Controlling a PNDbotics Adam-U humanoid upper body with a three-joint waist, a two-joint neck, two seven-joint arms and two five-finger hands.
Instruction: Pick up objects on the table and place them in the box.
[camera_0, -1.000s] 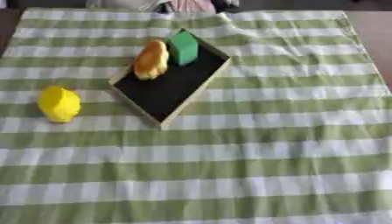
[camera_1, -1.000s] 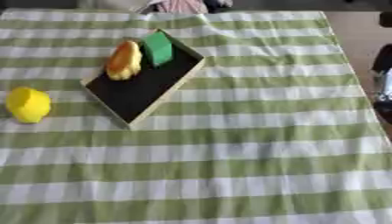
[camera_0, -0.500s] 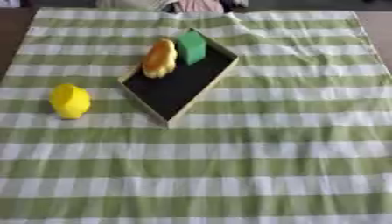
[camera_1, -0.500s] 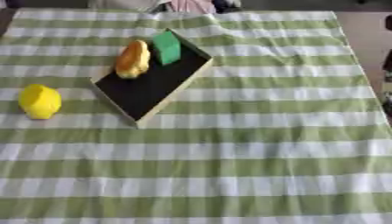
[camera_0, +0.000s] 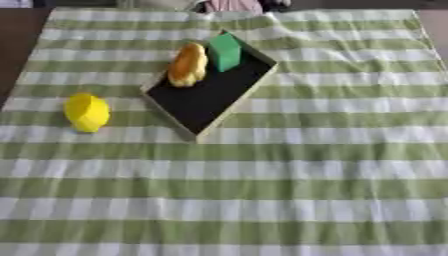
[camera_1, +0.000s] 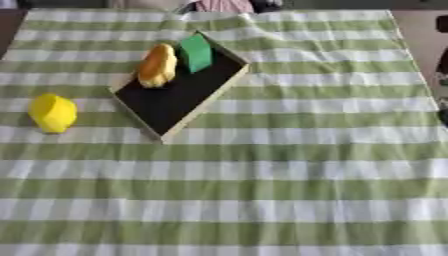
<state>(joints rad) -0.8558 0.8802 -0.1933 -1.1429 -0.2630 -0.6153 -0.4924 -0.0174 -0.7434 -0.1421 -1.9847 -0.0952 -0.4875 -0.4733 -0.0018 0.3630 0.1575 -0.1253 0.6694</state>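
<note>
On cloth: 1 yellow object | box: 1 orange object, 1 green block

No lettering, label or number can be read anywhere in either view. The surfaces show plain colours and stripes only.

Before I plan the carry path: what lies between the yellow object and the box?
Only bare striped cloth separates the yellow object from the box, as the left eye view shows.
</note>
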